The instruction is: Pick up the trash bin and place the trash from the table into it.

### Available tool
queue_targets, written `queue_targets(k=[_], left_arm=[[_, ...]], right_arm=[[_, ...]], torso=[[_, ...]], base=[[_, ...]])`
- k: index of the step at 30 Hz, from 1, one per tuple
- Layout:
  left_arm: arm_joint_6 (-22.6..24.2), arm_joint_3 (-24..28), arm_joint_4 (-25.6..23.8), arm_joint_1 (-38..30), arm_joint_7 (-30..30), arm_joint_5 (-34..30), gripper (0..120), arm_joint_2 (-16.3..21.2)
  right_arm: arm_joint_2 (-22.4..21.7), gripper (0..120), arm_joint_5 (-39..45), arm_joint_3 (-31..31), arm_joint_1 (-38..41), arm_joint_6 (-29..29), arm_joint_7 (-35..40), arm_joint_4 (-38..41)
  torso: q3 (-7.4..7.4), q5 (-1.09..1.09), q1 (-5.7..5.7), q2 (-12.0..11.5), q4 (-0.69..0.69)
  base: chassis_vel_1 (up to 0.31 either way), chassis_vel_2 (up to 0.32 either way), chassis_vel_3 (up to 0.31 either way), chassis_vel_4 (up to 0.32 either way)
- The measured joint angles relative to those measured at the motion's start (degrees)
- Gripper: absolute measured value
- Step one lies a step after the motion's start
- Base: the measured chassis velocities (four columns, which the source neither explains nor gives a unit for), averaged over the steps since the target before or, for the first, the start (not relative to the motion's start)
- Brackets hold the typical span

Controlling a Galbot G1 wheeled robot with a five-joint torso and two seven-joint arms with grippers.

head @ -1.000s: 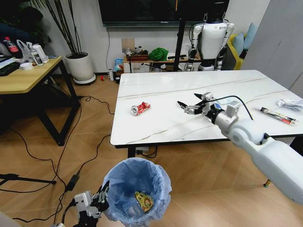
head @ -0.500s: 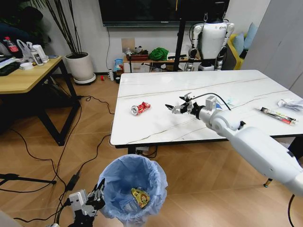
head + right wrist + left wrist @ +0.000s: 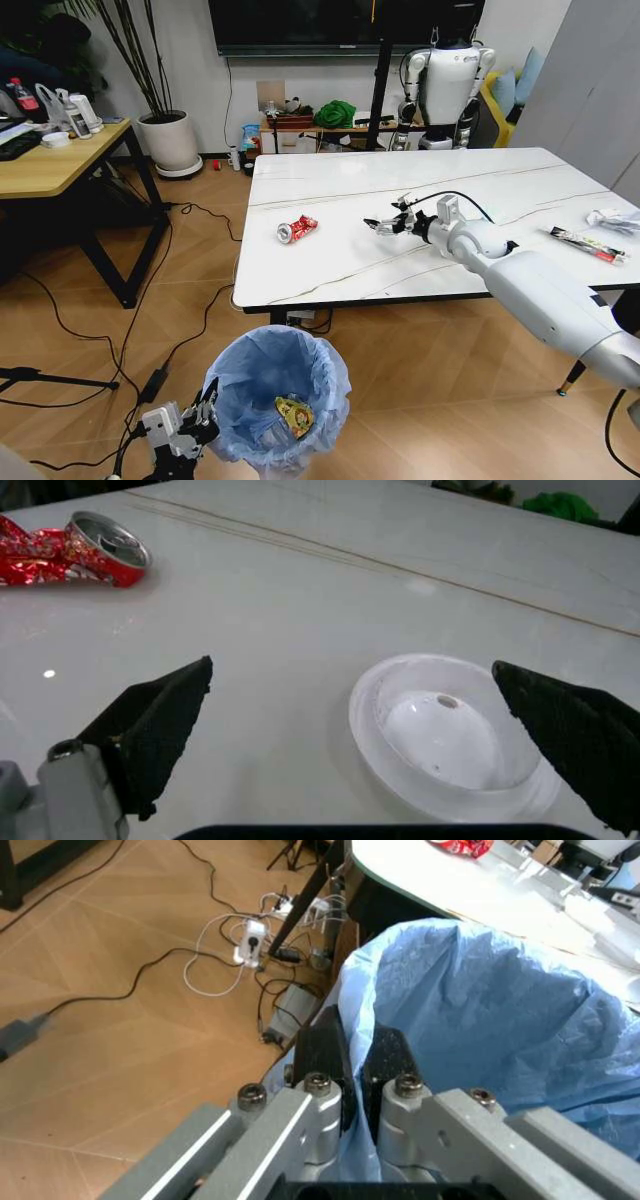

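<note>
Reaching out over the table (image 3: 330, 190), my right gripper (image 3: 388, 223) sat near the middle of the head view with its two dark, wedge-shaped fingers (image 3: 160, 720) spread wide, holding nothing. In the right wrist view the white round lid (image 3: 450, 739) lay on the marble-look top between those fingers, a smooth shallow disc with a raised rim and a small hole, touched by neither finger. At the upper left of that view was the crushed red can (image 3: 75, 555), dented, its silver end facing sideways; in the head view the same can (image 3: 296, 229) lay left of centre on the white, grey-veined slab.

Down at the bottom left of the head view, my left gripper (image 3: 205, 418) was clamped on the trash bin (image 3: 280, 405), which sat low in the frame above the wood floor. The left wrist view showed the black fingers (image 3: 325, 1054) pinched together on the rim, crinkly light-blue bag (image 3: 480, 1012) bunched around them. A crumpled yellow wrapper (image 3: 293, 417) lay inside the bin.

Far right in the head view, crumpled white paper (image 3: 612, 220) and a long thin dark wrapper (image 3: 583, 243) lay on the table.
</note>
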Motion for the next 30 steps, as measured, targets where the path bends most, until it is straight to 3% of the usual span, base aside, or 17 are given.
queue_targets(k=[16, 19, 21, 23, 24, 29, 30], left_arm=[[0.0, -0.1, 0.0, 0.0, 0.0, -0.1, 0, 0.0], [0.0, -0.2, 0.0, -0.1, 0.0, -0.4, 0, 0.2], [0.0, -0.2, 0.0, -0.1, 0.0, -0.5, 0, 0.2], [0.0, -0.3, 0.0, -0.2, -0.1, -0.7, 0, 0.3], [0.0, -0.3, 0.0, -0.2, -0.1, -0.7, 0, 0.3], [0.0, -0.4, 0.0, -0.4, -0.2, -1.1, 0, 0.6], [0.0, -0.4, 0.0, -0.4, -0.2, -1.1, 0, 0.6]], right_arm=[[1.5, 97, -1.6, -1.1, 0.3, 0.5, -1.4, -3.0], [2.1, 83, -1.7, -2.0, 1.0, 0.5, -1.6, -4.2], [2.2, 81, -1.7, -2.1, 1.1, 0.5, -1.7, -4.5], [2.4, 70, -1.8, -2.5, 1.4, 0.5, -1.9, -5.3], [2.4, 70, -1.8, -2.5, 1.4, 0.5, -1.9, -5.3], [2.6, 46, -2.3, -3.1, 2.0, 0.8, -2.2, -6.8], [2.6, 46, -2.3, -3.1, 2.0, 0.8, -2.2, -6.8]], torso=[[0.0, -0.01, -0.01, 0.0, 0.01], [0.0, -0.01, 0.0, 0.0, 0.02], [0.0, -0.01, -0.01, 0.0, 0.02], [0.0, -0.01, 0.0, 0.0, 0.01], [0.0, -0.01, 0.0, 0.0, 0.01], [-0.01, -0.03, -0.01, 0.0, 0.01], [-0.01, -0.03, -0.01, 0.0, 0.01]], base=[[0.0, 0.0, 0.0, 0.0], [0.0, 0.0, 0.0, 0.0], [0.0, 0.0, 0.0, 0.0], [0.0, 0.0, 0.0, 0.0], [0.0, 0.0, 0.0, 0.0], [0.0, 0.0, 0.0, 0.0], [0.0, 0.0, 0.0, 0.0]])
